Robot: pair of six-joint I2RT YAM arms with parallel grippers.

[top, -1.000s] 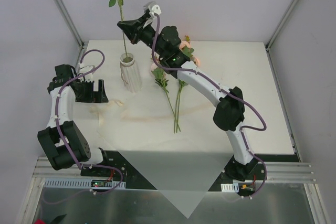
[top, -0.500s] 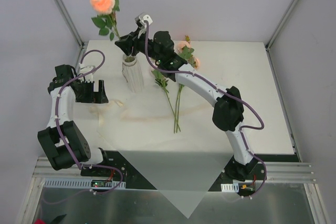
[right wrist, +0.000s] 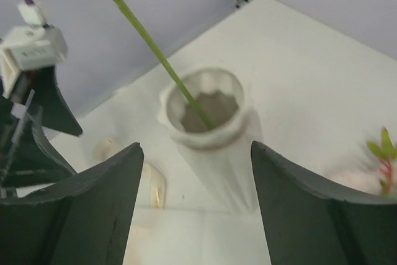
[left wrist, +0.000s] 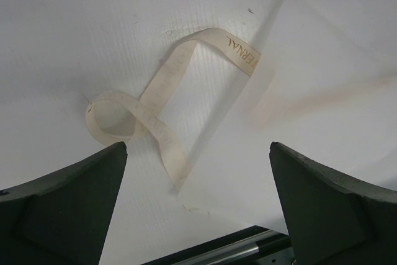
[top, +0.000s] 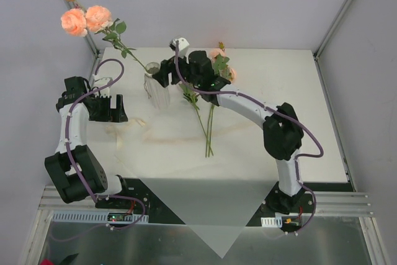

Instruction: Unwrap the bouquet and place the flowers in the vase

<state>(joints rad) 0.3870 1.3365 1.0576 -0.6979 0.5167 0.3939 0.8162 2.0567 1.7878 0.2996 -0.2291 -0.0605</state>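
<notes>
Reading "…ERNAL" on ribbon point(left wrist: 239, 54) under L pincer point(left wrist: 196, 153), released; R pincer point(right wrist: 196, 150) released above vase point(right wrist: 218, 167).

The top external camera sits high above and behind the arm bases. It looks down and forward over the whole table point(top: 310, 85), far enough off to take in both arms and the back wall. The left wrist camera rides on the left gripper point(left wrist: 197, 148) and looks almost straight down between its dark fingers point(left wrist: 68, 209), close to the table surface and a curled ribbon point(left wrist: 162, 107). The right wrist camera rides on the right gripper point(right wrist: 196, 146) and looks obliquely down on the mouth of the vase point(right wrist: 205, 107) from nearby. The top and right wrist views share the vase. The top and left wrist views probably share the ribbon, which is faint from above.
</notes>
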